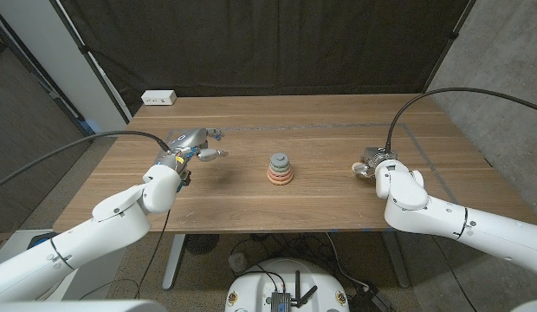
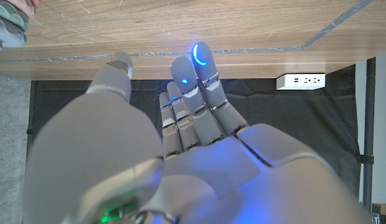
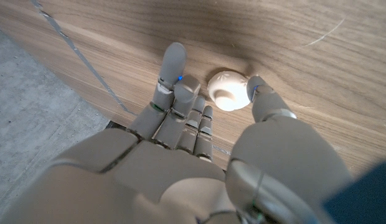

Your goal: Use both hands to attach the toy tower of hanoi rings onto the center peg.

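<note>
- On the counter (image 1: 251,204), mid-span: ring stack (image 1: 281,169) sits on its peg, upright, roughly midway between the two hands. Grey rings on top, pinkish ones at the base.
- Left hand (image 1: 192,145): raised over the counter on the stack's left, fingers (image 2: 202,68) apart and extended, holding nothing. Stack edge (image 2: 7,28) is visible in the left wrist view, off to the side of the fingertips and well apart from them.
- Right hand (image 1: 374,162): low at the counter on the stack's right, fingers (image 3: 173,68) spread, nothing gripped.
- Key relation: small cream piece (image 3: 229,91) lies on the counter just past the right hand's fingertips, between thumb and the other fingers, near the thumb tip; contact unclear. It looks round and flat with a raised hub, so no long axis to align to.
- Judgement: right hand is far nearer that piece; next it needs to pinch, lift, then carry inward toward the stack.
</note>
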You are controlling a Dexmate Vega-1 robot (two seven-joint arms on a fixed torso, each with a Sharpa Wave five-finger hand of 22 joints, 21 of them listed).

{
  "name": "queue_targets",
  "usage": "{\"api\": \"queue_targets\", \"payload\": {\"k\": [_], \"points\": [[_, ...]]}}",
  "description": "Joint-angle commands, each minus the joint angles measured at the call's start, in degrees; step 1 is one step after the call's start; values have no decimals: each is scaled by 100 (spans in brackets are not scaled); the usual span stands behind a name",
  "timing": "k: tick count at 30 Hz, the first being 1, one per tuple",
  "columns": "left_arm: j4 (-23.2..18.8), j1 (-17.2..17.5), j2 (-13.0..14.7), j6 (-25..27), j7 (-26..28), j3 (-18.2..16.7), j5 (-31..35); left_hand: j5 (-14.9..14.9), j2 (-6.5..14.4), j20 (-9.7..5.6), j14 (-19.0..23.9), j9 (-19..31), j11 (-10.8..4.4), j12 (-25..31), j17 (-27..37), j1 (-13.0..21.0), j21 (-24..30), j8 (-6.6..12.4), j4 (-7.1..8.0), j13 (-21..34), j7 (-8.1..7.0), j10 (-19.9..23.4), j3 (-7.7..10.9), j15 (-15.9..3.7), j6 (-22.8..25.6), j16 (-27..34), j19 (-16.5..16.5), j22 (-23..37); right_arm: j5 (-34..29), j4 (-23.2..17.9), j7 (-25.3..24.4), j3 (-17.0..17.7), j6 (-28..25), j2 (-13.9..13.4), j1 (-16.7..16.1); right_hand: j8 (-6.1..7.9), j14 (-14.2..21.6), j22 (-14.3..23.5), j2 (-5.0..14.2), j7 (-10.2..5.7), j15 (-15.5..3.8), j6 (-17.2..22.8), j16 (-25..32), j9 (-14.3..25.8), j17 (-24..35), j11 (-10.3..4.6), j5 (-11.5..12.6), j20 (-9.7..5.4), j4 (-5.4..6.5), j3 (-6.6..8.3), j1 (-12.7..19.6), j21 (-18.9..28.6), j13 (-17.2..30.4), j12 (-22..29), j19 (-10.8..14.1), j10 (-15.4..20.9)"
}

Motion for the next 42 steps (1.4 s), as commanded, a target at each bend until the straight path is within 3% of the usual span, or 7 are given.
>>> {"api": "queue_targets", "payload": {"k": [1, 9, 25, 29, 38, 42], "points": [[-4, 6, 18, -11, -10, -3, -24, 32, 19, -741, 59, 7, 8, 41, 32, -39, -14, 2, -11, 18, 0, 54, 40, -398, 65, 25, 53, 12, 48, 45, 35, -242, -109, 6, 174, 40, 9, 5, 53, -8, -457, 37, 6, 19, 16, -13, 3, -574, 4, -24, 7, -21, 23, 41, -12, 35], [12, 8, 3, -42, -8, -14, -71, 32, 37, -742, 48, 2, 2, 48, 28, -53, -19, 4, -13, 27, 1, 74, 56, -399, 83, 17, 54, 13, -85, 155, 67, -530, -202, 73, 334, 61, 47, 1, 77, -27, -457, 66, 27, 15, 43, -35, -8, -574, 11, -30, 21, -21, 31, 74, -7, 97], [-12, 58, 9, 2, 1, -48, -143, 31, 59, -734, 54, -4, -2, 60, 36, -105, -31, 11, -3, 32, 4, 124, 71, -399, 124, 22, 71, 9, 7, 223, 29, -638, -202, 122, 387, 84, 102, 0, 119, -37, -456, 98, 52, 8, 80, -70, -21, -575, 24, -37, 31, -17, 53, 102, 8, 149], [-29, 72, 11, 16, 12, -53, -149, 32, 68, -736, 55, -7, 19, 64, 39, -119, -37, 10, -2, 36, 3, 140, 78, -399, 130, 23, 72, 8, -14, 226, 46, -711, -310, 134, 421, 112, 71, -10, 136, -59, -459, 157, 4, 6, 33, -146, -24, -576, 17, -41, 51, -21, 66, 147, 15, 269], [-72, 116, 1, 20, 62, -73, -164, 32, 88, -735, 47, -11, 16, 61, 40, -154, -51, 11, -3, 45, 13, 146, 99, -399, 155, 16, 79, 5, -11, 145, -318, -721, -499, 144, 339, 258, 546, -48, 191, -292, -469, 520, 357, -5, 200, -364, -70, -605, -33, -35, 308, 5, 166, 316, 350, 808], [-83, 133, -3, 26, 66, -82, -180, 32, 95, -735, 48, -12, 8, 64, 41, -164, -53, 20, -2, 46, 10, 160, 104, -399, 181, 15, 84, 5, 47, 143, -434, -701, -447, 130, 322, 297, 680, -62, 201, -329, -468, 633, 451, -8, 220, -349, -82, -609, -29, -32, 360, -9, 191, 341, 446, 919]]}}
